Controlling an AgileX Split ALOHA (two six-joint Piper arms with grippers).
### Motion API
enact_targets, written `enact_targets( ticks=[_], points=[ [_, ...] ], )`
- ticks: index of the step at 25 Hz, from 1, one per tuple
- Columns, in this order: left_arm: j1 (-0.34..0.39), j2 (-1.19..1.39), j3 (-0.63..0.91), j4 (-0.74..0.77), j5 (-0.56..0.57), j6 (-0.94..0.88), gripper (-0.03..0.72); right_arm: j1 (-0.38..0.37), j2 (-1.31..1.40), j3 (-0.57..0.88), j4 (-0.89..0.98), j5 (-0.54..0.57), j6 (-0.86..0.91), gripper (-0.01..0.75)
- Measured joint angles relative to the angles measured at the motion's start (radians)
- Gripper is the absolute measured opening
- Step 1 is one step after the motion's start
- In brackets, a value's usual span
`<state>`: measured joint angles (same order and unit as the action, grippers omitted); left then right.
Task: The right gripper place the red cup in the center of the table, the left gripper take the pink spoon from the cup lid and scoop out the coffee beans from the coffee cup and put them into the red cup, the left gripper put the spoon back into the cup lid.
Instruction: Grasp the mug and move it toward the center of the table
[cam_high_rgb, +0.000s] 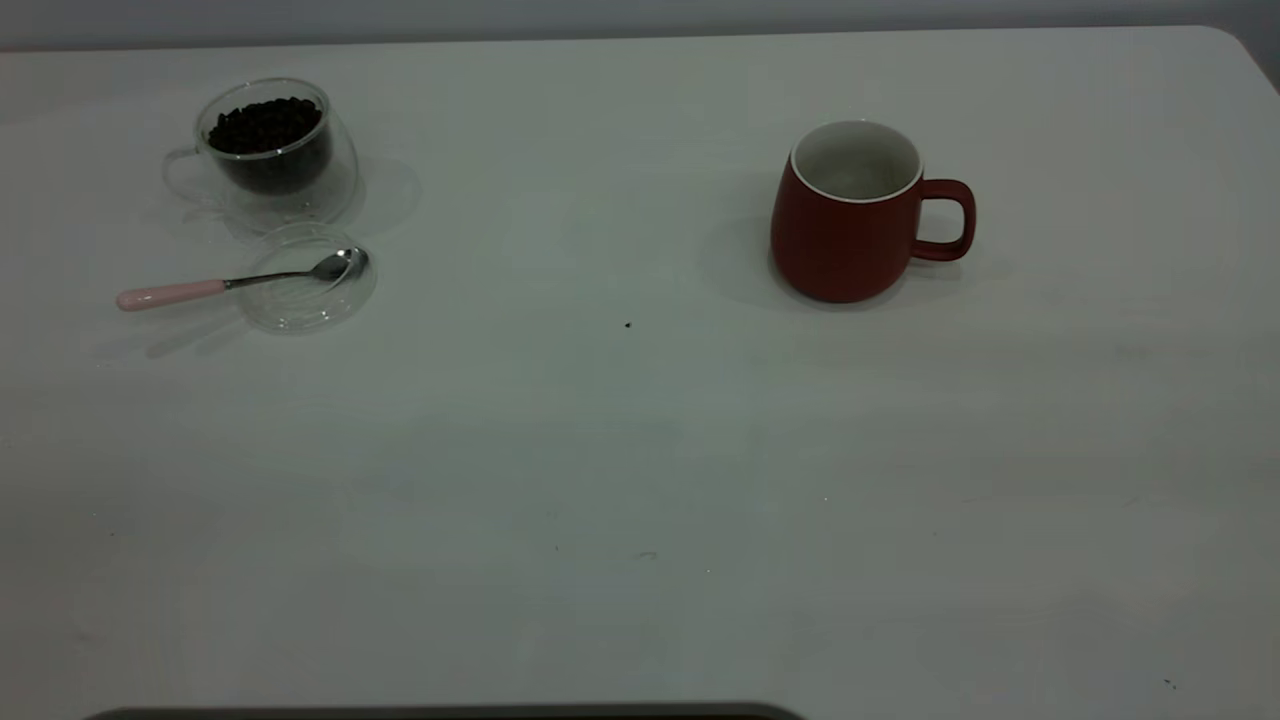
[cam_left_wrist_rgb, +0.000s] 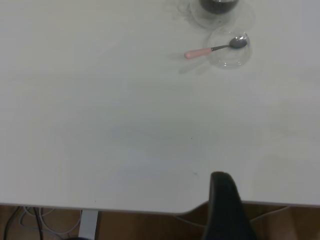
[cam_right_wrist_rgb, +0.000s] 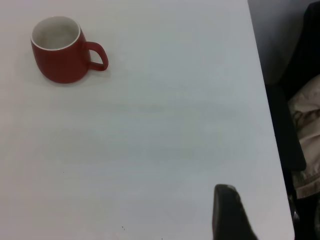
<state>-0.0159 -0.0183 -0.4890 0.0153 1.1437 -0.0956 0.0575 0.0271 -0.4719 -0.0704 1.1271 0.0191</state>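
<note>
The red cup (cam_high_rgb: 850, 215) stands upright and empty at the right of the table (cam_high_rgb: 640, 480), its handle pointing right; the right wrist view also shows the red cup (cam_right_wrist_rgb: 59, 50), far from my right gripper (cam_right_wrist_rgb: 227, 212). At the far left the coffee cup (cam_high_rgb: 270, 150) holds coffee beans (cam_high_rgb: 265, 125). Just in front of it lies the cup lid (cam_high_rgb: 305, 280), with the pink spoon (cam_high_rgb: 200, 288) resting across it, bowl in the lid and handle sticking out left. My left gripper (cam_left_wrist_rgb: 225, 205) hangs at the table's edge, well away from the pink spoon (cam_left_wrist_rgb: 205, 51) and the cup lid (cam_left_wrist_rgb: 229, 50).
Neither arm shows in the exterior view. A tiny dark speck (cam_high_rgb: 628, 324) lies near the table's middle. Cables (cam_left_wrist_rgb: 30, 222) hang below the table's edge on the left arm's side. A dark chair with cloth (cam_right_wrist_rgb: 302, 130) stands past the table's edge near the right arm.
</note>
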Motion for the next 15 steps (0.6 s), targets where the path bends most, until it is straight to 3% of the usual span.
enact_targets(
  ticks=[15],
  points=[
    [0.000,0.000,0.000,0.000,0.000,0.000,0.505,0.000,0.015,0.000,0.013,0.000,-0.002,0.437]
  ],
)
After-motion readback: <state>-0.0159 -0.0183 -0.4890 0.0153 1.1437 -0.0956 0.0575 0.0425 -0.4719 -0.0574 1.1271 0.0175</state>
